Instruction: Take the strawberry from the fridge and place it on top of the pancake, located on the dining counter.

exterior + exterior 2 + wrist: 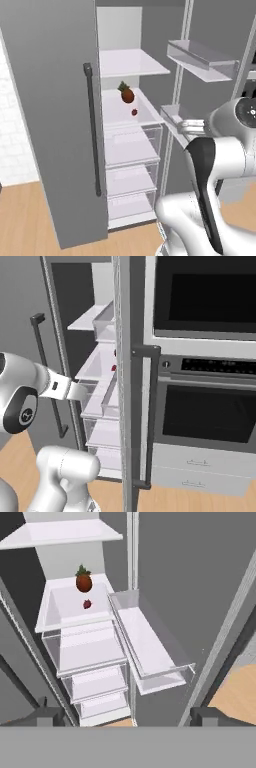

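The light was even and soft, with no clear source. The white shelves [131, 62] in the fridge [50, 100] looked bright, the oven windows [205, 293] dark. Shadows were faint. All pictures were rendered, slightly coarse, without glare or blur.

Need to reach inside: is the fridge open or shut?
Open: the fridge door is swung aside, baring white shelves with the strawberry.
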